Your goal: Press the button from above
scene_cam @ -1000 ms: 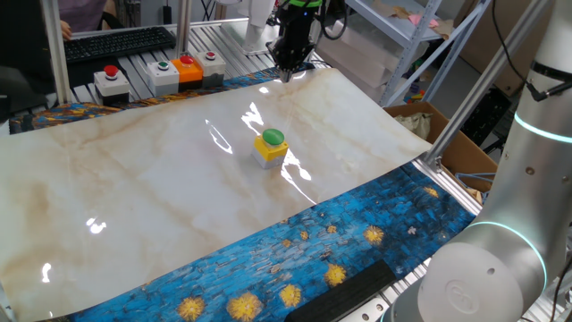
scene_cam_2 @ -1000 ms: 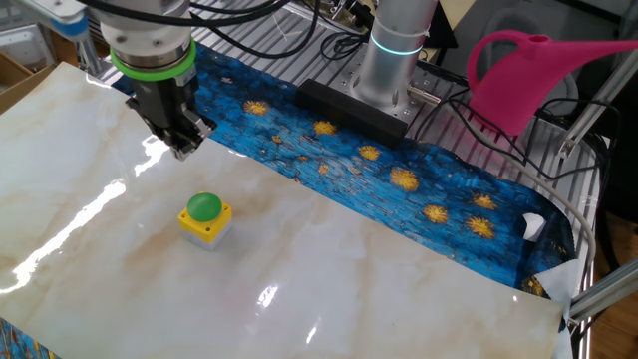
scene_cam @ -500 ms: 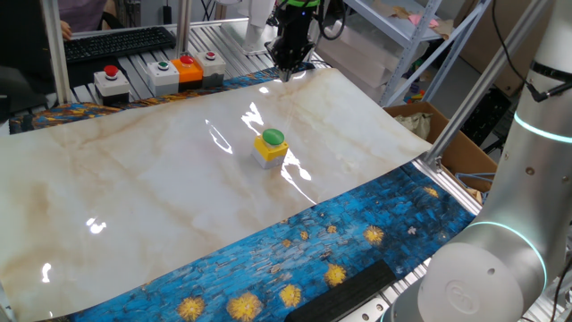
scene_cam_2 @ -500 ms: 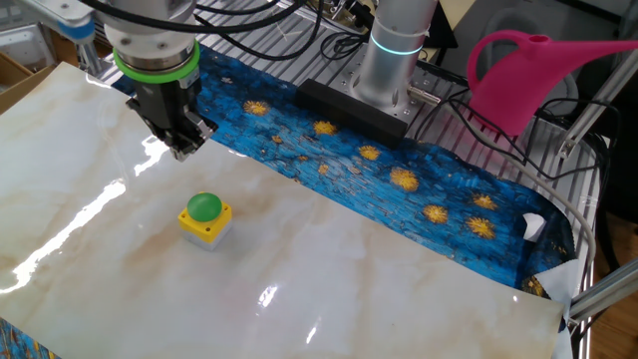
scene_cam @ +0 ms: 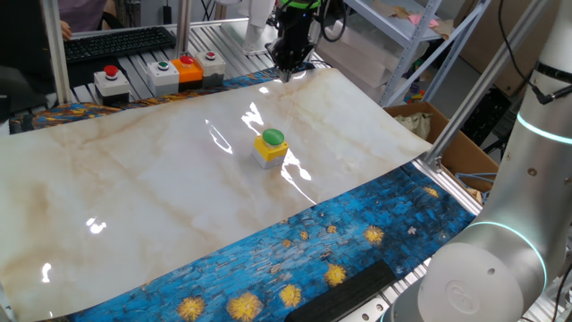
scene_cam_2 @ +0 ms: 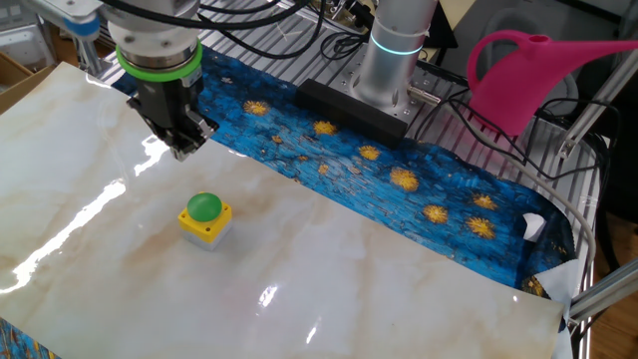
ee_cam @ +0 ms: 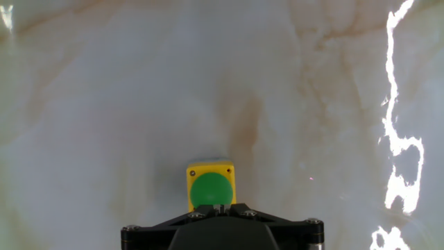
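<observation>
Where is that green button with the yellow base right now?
The button sits alone near the middle of the marble-patterned sheet. In the other fixed view it is below and right of the gripper, which hangs above the sheet, not touching it.

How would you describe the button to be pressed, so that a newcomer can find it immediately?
Look at the wide marble-patterned sheet that covers the table. Near its middle, alone, stands the button: a round green dome on a small yellow cube. The grey boxes with red or green buttons stand in a row beyond the sheet's far edge.
</observation>
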Available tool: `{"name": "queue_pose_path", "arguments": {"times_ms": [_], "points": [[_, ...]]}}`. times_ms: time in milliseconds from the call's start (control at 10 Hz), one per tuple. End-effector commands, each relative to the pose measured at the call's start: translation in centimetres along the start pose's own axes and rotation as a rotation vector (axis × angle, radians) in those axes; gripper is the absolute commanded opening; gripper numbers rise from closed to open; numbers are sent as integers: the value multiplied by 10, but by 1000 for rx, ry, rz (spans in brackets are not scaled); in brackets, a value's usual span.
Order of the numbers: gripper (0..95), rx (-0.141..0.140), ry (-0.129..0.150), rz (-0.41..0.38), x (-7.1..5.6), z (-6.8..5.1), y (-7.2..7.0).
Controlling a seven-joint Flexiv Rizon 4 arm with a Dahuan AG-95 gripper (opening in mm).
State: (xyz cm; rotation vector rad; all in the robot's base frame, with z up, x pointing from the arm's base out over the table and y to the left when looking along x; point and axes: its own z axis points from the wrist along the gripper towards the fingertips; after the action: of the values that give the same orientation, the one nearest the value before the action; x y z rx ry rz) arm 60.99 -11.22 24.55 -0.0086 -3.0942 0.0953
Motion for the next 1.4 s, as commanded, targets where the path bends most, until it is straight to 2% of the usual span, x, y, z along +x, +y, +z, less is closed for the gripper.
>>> {"name": "queue_pose_path", "arguments": {"times_ms": [100,200,400,900,1000,1100,1400], "points": [[0,29,-41,-1,1,2,3],[0,45,-67,-3,1,6,6],[0,113,-70,-81,-1,12,6],[0,99,-83,-80,-5,22,0],[0,67,-85,-64,-5,24,-1],[0,-67,-91,-21,-6,25,-2],[0,-63,-72,-10,-6,28,-1]]}}
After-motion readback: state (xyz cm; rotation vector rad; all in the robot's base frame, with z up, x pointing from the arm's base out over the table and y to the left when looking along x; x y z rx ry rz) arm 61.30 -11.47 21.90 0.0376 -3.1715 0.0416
